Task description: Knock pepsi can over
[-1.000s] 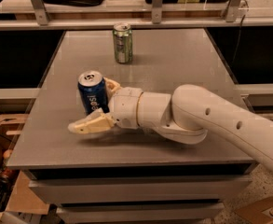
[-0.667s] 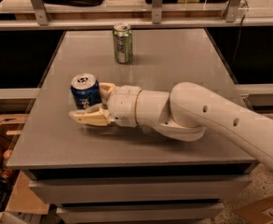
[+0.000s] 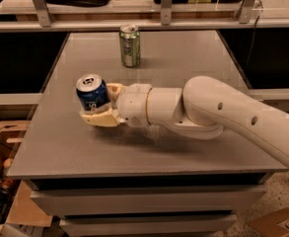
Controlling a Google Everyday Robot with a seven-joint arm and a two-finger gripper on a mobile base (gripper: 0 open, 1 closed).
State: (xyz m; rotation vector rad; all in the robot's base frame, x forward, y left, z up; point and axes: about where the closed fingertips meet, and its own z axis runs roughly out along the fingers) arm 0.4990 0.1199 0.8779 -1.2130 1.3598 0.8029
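Floor at left: cardboard boxes (image 3: 1, 132) are sitting low beside the table, below its left edge.

Table: a grey table (image 3: 193, 58) is filling the middle of the view. Its top is carrying both cans and the end of the arm.

Pepsi can: the pepsi can (image 3: 91, 94) is sitting on the left half of the table, nearer the front edge than the back. It is dark blue with a silver top. It is leaning rather than standing straight, its top tipping toward the left and toward the camera, and it is not lying flat. Its base is hiding behind the gripper's tan end.

Gripper: the gripper (image 3: 99, 103) is lying low over the table top, right against the pepsi can. Its tan end is touching the can at the near lower side and also showing behind the can on the right. It is clamping the can.

Green can: a green-and-silver can (image 3: 129, 46) is standing upright toward the back of the table, a little right of the pepsi can and well apart from it and from the gripper.

Arm: the white arm (image 3: 223, 110) is coming in from the right edge and reaching leftward, low across the table top.

Back: a shelf rail (image 3: 85, 26) with metal posts is running across behind the table.

Floor at right: another piece of cardboard (image 3: 277, 223) is showing in the bottom right corner.
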